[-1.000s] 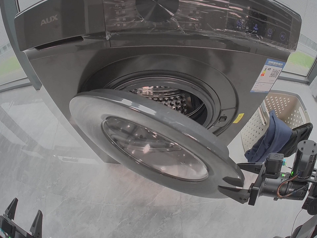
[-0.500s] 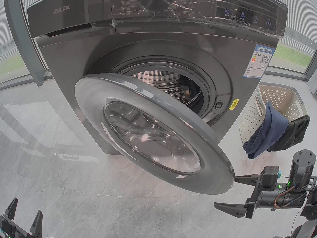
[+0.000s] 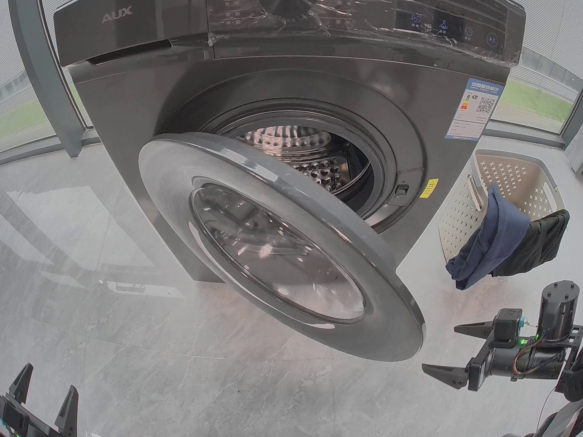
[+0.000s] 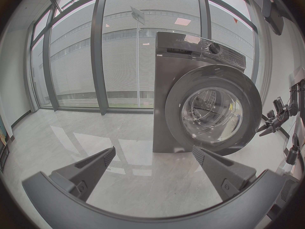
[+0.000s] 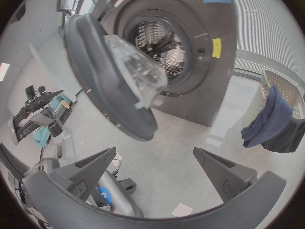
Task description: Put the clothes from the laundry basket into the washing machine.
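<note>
Washing machine door stands open. Your right gripper sits just beside it, jaws wide, empty; the left gripper is equally open. Clothes drape over the laundry basket. Next, I'd judge, swing the door open wider with the right gripper.

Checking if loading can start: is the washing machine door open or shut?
Open. The door stands swung out from the washing machine, and the drum shows through the opening.
</note>
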Motion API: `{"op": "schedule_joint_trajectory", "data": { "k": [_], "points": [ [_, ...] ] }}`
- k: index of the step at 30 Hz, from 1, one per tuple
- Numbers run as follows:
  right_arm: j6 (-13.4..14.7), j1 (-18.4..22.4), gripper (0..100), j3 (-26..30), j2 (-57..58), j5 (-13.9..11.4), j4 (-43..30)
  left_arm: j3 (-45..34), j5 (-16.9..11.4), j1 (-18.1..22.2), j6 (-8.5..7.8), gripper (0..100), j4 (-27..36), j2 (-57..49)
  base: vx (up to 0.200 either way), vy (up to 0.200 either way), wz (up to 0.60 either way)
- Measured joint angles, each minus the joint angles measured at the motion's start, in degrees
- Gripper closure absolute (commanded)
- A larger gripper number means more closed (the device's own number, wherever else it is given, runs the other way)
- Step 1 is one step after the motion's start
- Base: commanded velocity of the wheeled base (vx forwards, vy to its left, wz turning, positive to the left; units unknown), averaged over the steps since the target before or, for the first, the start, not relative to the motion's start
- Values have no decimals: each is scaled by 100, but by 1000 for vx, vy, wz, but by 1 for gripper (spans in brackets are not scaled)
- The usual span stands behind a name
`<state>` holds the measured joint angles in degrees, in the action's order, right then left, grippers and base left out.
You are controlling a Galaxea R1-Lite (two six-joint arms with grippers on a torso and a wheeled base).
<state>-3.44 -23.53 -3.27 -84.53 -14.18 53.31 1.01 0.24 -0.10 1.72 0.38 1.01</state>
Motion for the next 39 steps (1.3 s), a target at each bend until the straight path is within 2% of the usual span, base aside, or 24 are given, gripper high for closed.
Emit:
{"op": "schedule_joint_trajectory", "data": {
  "k": [5,10,14,19,22,29,31,35,39],
  "points": [
    [0,525,0,-356,-238,-13,118,0,0,0,0,0,0,0,-80,0,0],
    [46,590,0,-649,-455,-7,532,0,0,0,-5,0,0,0,-40,0,0],
    [163,396,0,-734,-616,1,877,0,0,0,-5,0,0,2,0,0,0],
    [535,-191,0,-706,-813,197,1331,0,0,0,0,0,0,0,0,0,0],
    [711,-579,0,-552,-894,233,1597,0,0,0,0,0,-2,0,0,0,0],
    [797,-772,0,-439,-985,340,1705,0,0,0,2,0,-2,0,0,0,0],
    [808,-789,0,-524,-1014,457,1712,0,-2,0,2,0,-2,0,0,0,0],
    [948,-866,0,-822,-1178,1051,1705,0,0,2,0,0,-2,0,0,0,0],
    [1232,-1007,0,-1340,-1479,1320,1670,0,0,0,-2,0,-2,0,0,0,0]
  ]
}}
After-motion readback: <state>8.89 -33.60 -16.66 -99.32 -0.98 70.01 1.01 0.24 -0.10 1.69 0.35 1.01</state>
